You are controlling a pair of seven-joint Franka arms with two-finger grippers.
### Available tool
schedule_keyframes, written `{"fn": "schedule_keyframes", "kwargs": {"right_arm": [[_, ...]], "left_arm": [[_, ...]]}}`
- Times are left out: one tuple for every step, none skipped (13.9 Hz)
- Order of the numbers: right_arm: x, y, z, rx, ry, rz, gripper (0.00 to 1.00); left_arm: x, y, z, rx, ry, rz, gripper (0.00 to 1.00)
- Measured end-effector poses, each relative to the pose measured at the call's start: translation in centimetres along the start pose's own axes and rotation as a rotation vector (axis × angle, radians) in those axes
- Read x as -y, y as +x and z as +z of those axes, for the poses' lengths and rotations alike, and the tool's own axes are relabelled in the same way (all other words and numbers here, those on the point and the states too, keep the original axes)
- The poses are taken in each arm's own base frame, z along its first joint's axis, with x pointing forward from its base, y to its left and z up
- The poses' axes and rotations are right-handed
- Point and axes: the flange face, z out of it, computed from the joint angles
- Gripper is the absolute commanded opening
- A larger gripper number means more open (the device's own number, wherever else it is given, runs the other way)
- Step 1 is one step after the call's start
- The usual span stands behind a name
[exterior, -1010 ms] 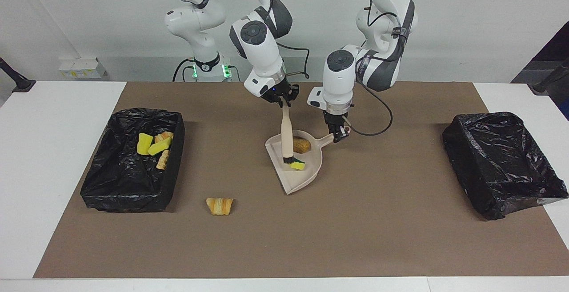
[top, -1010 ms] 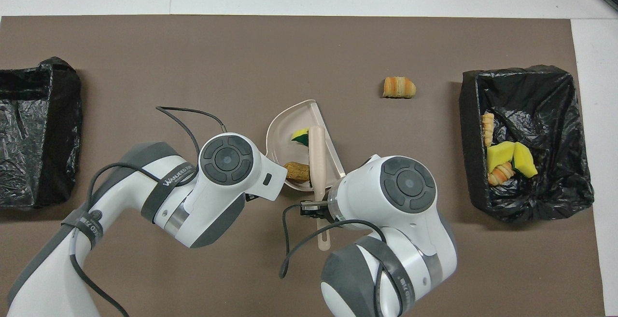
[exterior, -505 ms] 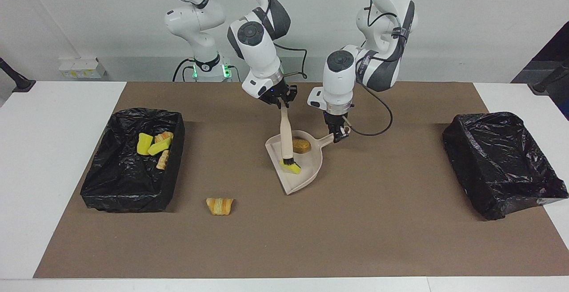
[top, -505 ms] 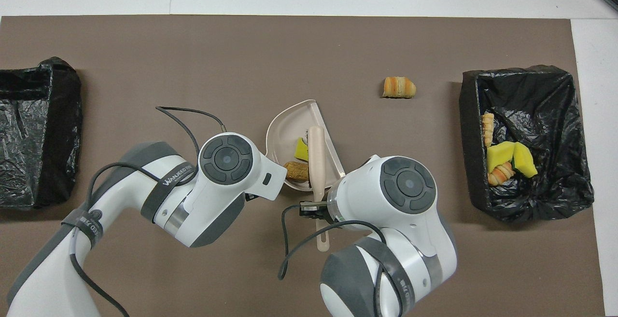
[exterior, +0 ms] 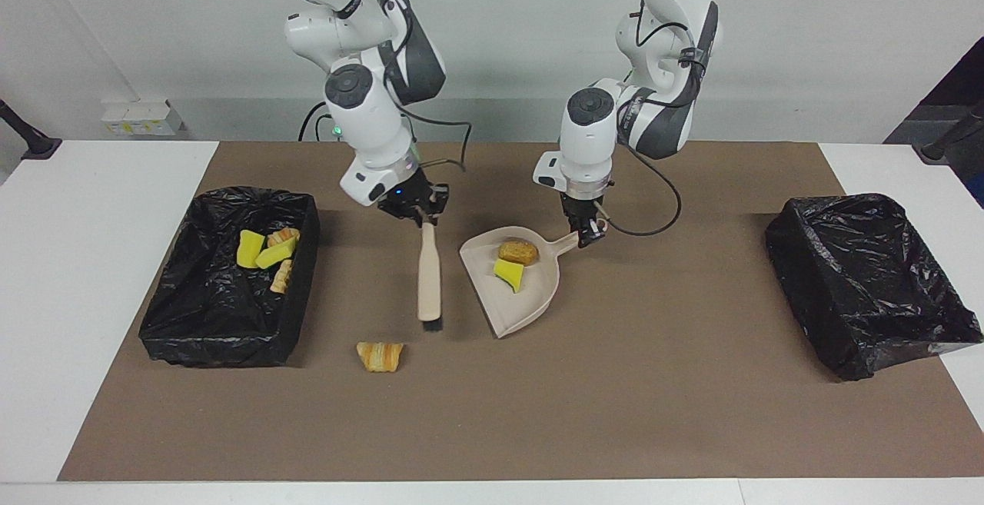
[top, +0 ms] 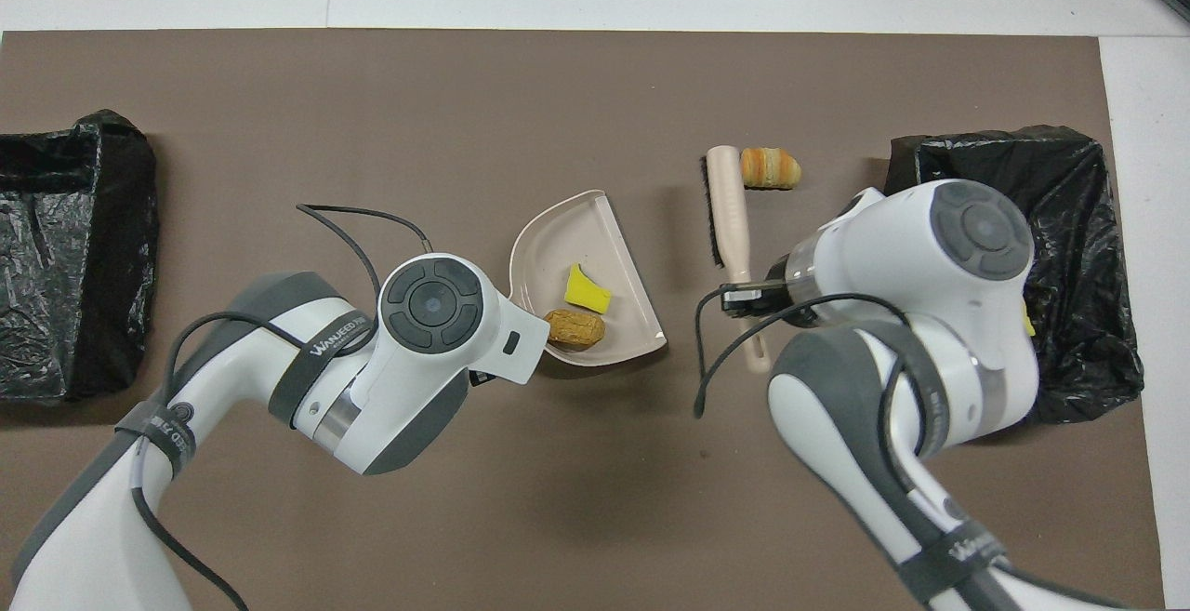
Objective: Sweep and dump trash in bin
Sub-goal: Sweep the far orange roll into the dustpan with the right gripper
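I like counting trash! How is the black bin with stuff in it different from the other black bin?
The bin at the right arm's end holds yellow and orange-tan scraps; the bin at the left arm's end shows none. The first has the brush close by; the second sits alone. Both wear crinkly black bags.

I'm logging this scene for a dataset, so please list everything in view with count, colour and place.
Dustpan: one, beige, mid-mat.
Scraps in dustpan: two, yellow sponge piece and brown chunk.
Loose scrap: one, orange-tan, on the mat, farther from the robots than the brush tip.
Brush: one, beige with black bristles, between dustpan and filled bin.
Filled bin: one, black-lined, right arm's end; several yellow and tan scraps inside.
Other bin: one, black-lined, left arm's end.
Mat: one, brown.
Right gripper: shut on brush handle.
Left gripper: shut on dustpan handle.
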Motion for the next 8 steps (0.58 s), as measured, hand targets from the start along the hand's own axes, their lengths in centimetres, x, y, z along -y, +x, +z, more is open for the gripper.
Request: {"fn": "schedule_keyframes", "kwargs": {"right_arm": [[-1.9, 1.4, -0.5, -0.004, -0.038, -0.003, 0.0], [-3.3, 2.7, -1.0, -0.006, -0.076, -0.01, 0.0], [-4.8, 3.9, -1.6, -0.007, -0.119, -0.031, 0.0], [-6.4, 5.2, -2.0, -0.007, -0.167, -0.063, 0.0], [-7.8, 6.2, -1.8, -0.001, -0.208, -0.091, 0.0], [-8.9, 6.9, -1.0, 0.011, -0.241, -0.113, 0.0], [-9.6, 7.4, 0.1, 0.027, -0.265, -0.128, 0.0], [-9.9, 7.9, 1.3, 0.044, -0.276, -0.137, 0.0]], "left_arm": [[0.2, -0.1, 0.2, 0.001, -0.003, -0.004, 0.0], [0.6, -0.3, 0.3, 0.001, -0.005, -0.01, 0.0], [1.0, -0.5, 0.4, 0.001, -0.009, -0.014, 0.0], [1.5, -0.8, 0.5, 0.0, -0.014, -0.019, 0.0], [2.0, -0.9, 0.5, -0.002, -0.016, -0.021, 0.0], [2.3, -0.9, 0.5, -0.004, -0.016, -0.024, 0.0], [2.5, -0.9, 0.5, -0.006, -0.019, -0.028, 0.0], [2.5, -0.8, 0.5, -0.01, -0.025, -0.033, 0.0]]}}
